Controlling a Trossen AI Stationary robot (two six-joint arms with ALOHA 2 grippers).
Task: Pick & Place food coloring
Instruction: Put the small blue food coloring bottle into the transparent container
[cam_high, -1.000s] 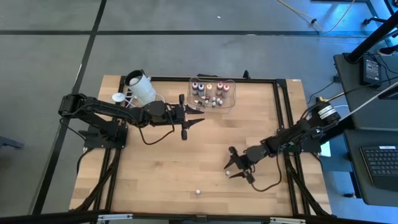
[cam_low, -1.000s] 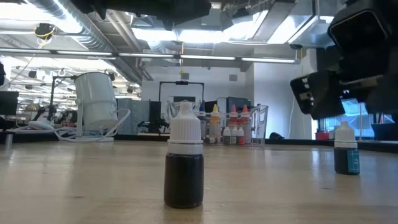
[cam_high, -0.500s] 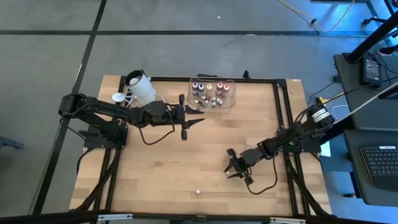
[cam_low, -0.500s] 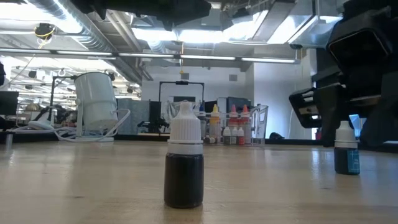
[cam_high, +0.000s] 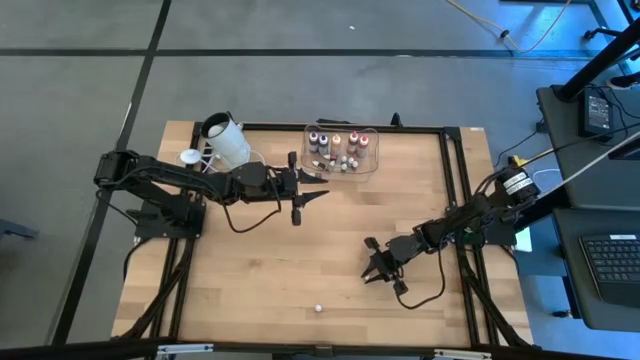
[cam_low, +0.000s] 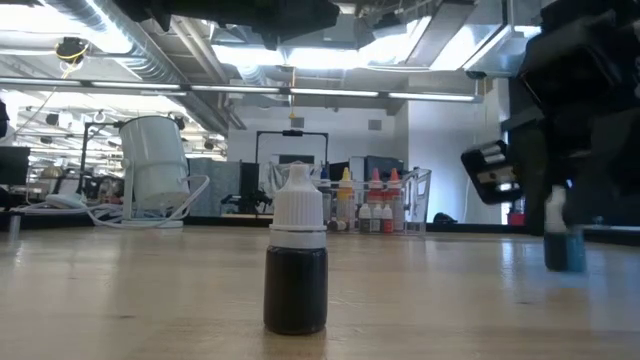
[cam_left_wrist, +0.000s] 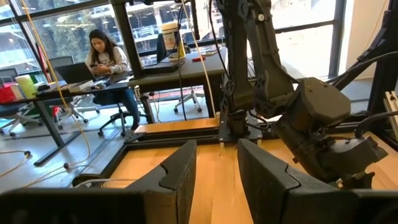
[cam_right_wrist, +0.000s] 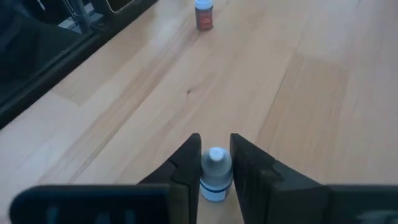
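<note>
held bottle: tiny blue plastic bottle with pale cap (cam_right_wrist: 215, 175), upright on the wooden table (cam_high: 250, 270), pinched by the right gripper (cam_right_wrist: 214, 163)
loose bottles: one; dark white-capped bottle (cam_low: 297, 263) stands apart
left gripper (cam_high: 305, 196): fingers slightly parted, empty, near clear tub (cam_high: 340, 150)

Blue bottle (cam_right_wrist: 215, 175) upright – dark one (cam_low: 296, 264) apart.

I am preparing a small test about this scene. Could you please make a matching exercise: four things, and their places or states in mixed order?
Things:
1. right gripper
2. left gripper
3. white cup
4. clear tub

Places or states:
A. far edge, holds many small bottles
B. shut on a blue bottle
C. far left corner
D. hovers near the tub

Pairs: 1-B, 2-D, 3-C, 4-A
</note>
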